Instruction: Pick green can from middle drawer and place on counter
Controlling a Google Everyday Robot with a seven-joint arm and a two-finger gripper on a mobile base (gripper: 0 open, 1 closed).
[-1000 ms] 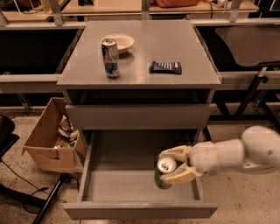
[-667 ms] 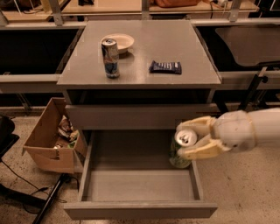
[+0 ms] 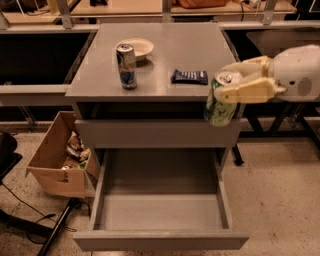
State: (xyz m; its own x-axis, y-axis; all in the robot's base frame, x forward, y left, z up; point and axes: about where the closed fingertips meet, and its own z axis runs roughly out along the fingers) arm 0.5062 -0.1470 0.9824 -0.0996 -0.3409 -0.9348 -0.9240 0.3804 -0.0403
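Carrying green can (image 3: pixel 218 107), pinched at its top in gripper (image 3: pixel 231 82), just off the counter (image 3: pixel 165 60) at its right front corner, above the open middle drawer (image 3: pixel 160 239); next, likely, swinging in over the counter and setting down upright.

Speckled pale floor (image 3: pixel 280 200) is seen. Tan wooden tabletops (image 3: pixel 125 9) are lined along the back, with dark space beneath. An open cardboard box (image 3: pixel 47 167) of clutter is set at left, with a black cable (image 3: pixel 20 202) near it. The gripper (image 3: pixel 227 82) is held at the counter's (image 3: pixel 170 55) right edge, clamped on the green can (image 3: pixel 219 107).
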